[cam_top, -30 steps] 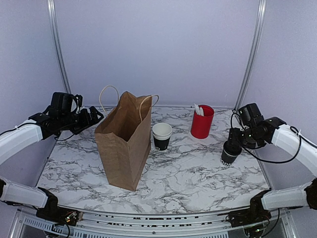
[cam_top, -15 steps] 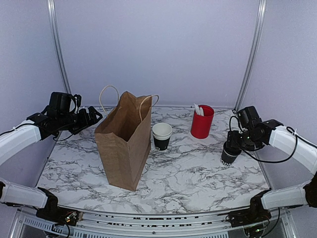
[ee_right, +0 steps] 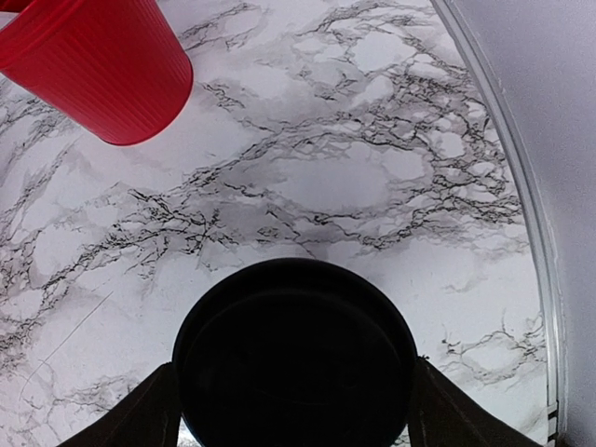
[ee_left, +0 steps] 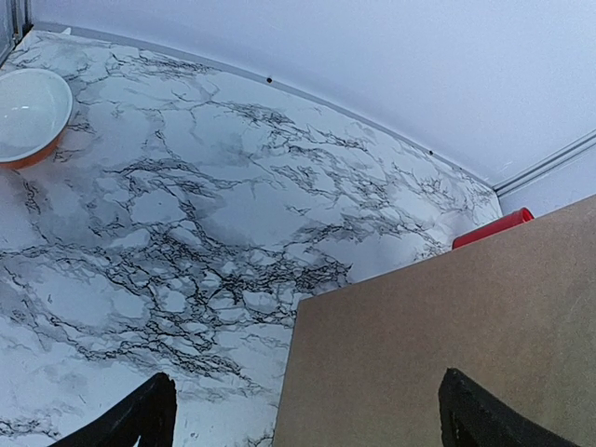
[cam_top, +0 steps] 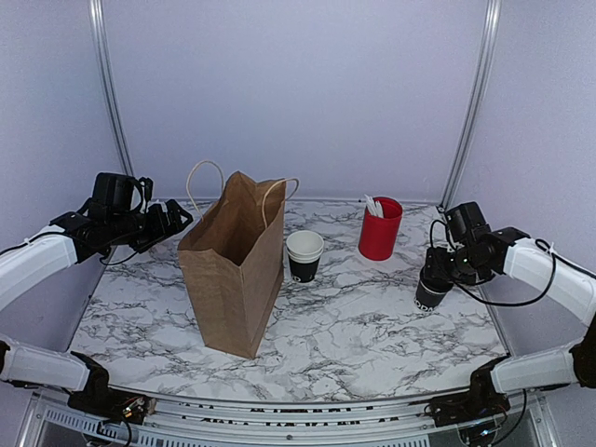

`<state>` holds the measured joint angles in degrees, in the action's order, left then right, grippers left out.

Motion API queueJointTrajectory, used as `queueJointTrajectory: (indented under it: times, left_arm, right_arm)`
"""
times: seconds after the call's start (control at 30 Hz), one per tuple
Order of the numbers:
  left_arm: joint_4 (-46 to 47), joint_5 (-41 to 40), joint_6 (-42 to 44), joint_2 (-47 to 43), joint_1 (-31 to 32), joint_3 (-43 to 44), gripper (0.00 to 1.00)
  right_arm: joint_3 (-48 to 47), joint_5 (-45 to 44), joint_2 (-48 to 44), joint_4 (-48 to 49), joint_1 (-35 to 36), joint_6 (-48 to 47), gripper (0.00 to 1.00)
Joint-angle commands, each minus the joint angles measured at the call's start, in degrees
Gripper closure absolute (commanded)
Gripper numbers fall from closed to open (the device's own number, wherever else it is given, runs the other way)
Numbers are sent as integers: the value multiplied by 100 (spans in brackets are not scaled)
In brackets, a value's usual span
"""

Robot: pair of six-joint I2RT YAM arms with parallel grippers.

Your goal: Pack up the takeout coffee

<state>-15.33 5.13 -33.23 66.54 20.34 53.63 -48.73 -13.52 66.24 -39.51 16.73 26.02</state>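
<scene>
The left pincer (cam_top: 175, 220) hangs at mid-left of the top view with its fingers spread wide, holding nothing, just beside the upper left edge of the tall brown paper bag (cam_top: 237, 270). The bag stands upright and open-mouthed; its inside is too shadowed to tell its contents. In the left wrist view an orange-and-white bowl (ee_left: 28, 116) sits at the upper left. Just right of the bag stands a small stack of paper cups, white above and black below, then a red ribbed cup holding white utensils (cam_top: 380, 229). Bare marble bench (cam_top: 372, 326) lies in front. At the right edge, the right pincer (cam_top: 436, 277) straddles a black-lidded black paper cup (ee_right: 294, 349) standing on the bench; whether it squeezes I cannot tell.
</scene>
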Motion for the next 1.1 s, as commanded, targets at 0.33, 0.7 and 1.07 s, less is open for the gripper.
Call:
queueJointTrajectory:
  times: [0.33, 0.7, 1.07]
  left_arm:
    - [-136, 100, -43, 14, -29, 188, 1]
    - [-116, 212, -67, 116, -29, 306, 1]
    - [-114, 130, 112, -112, -29, 677, 4]
  right_arm:
    - [94, 74, 90, 182, -65, -53, 19]
    - [239, 7, 128, 170, -65, -35, 22]
    - [-309, 3, 17, -87, -60, -258, 32]
